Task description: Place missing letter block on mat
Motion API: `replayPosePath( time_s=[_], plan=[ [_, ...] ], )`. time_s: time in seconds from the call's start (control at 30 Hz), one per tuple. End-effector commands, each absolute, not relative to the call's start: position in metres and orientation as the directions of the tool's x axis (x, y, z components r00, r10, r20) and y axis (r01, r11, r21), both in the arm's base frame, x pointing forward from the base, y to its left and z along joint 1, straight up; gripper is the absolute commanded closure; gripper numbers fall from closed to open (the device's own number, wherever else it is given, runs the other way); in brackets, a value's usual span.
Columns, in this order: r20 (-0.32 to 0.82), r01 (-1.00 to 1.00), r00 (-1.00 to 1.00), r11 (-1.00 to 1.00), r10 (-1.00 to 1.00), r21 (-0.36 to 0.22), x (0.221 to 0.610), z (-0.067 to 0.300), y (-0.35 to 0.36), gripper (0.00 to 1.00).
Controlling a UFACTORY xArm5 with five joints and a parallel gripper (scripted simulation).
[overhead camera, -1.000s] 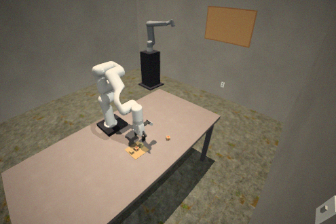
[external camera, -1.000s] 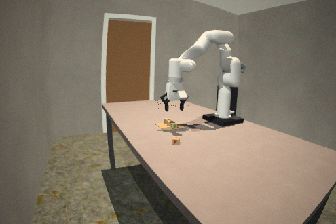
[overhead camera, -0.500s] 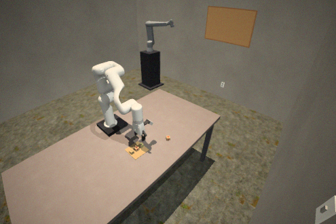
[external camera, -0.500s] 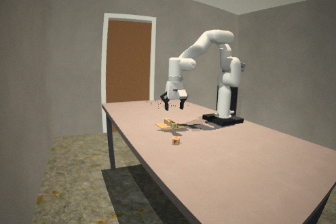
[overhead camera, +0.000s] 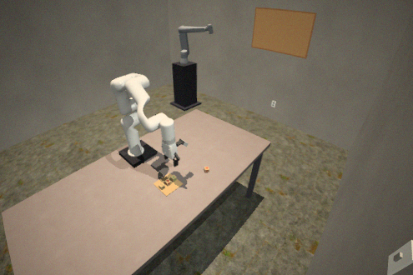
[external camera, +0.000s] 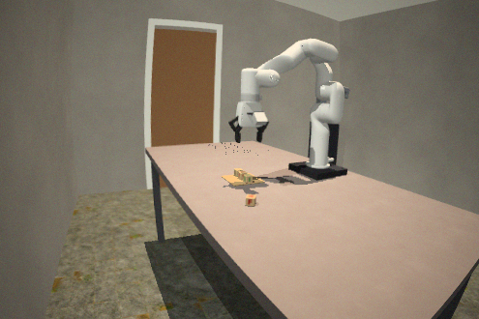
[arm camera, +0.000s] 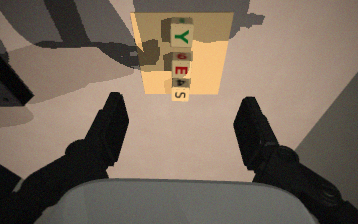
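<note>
A bare lab room: second arm on pedestal (overhead camera: 185,85), corkboard (overhead camera: 283,32).

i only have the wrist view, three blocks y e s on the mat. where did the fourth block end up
Observer: The fourth block lies on the bare table, apart from the mat.
Operator: how high is the claw
Observer: The claw hangs well above the table, open, holding nothing.
Operator: is the s block fully on the mat, looks like it hangs over the edge here
Observer: The other views are too small to settle that; the S block sits right at the mat's edge.
</note>
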State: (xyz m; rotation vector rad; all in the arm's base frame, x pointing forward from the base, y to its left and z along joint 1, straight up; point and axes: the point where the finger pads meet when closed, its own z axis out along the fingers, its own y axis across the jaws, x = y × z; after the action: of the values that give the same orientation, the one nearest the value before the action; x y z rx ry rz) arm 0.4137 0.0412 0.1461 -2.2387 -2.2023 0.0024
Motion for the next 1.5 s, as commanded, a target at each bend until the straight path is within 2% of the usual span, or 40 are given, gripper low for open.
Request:
replayPosePath(
  time_s=[0.0, 1.47],
  plan=[
    [0.0, 1.0, 0.016, -0.016, 1.0, -0.002, 0.4139, 0.1611, 0.0412, 0.0],
    [0.0, 1.0, 0.016, -0.016, 1.0, -0.002, 0.4139, 0.1684, 0.0412, 0.0]
  ],
)
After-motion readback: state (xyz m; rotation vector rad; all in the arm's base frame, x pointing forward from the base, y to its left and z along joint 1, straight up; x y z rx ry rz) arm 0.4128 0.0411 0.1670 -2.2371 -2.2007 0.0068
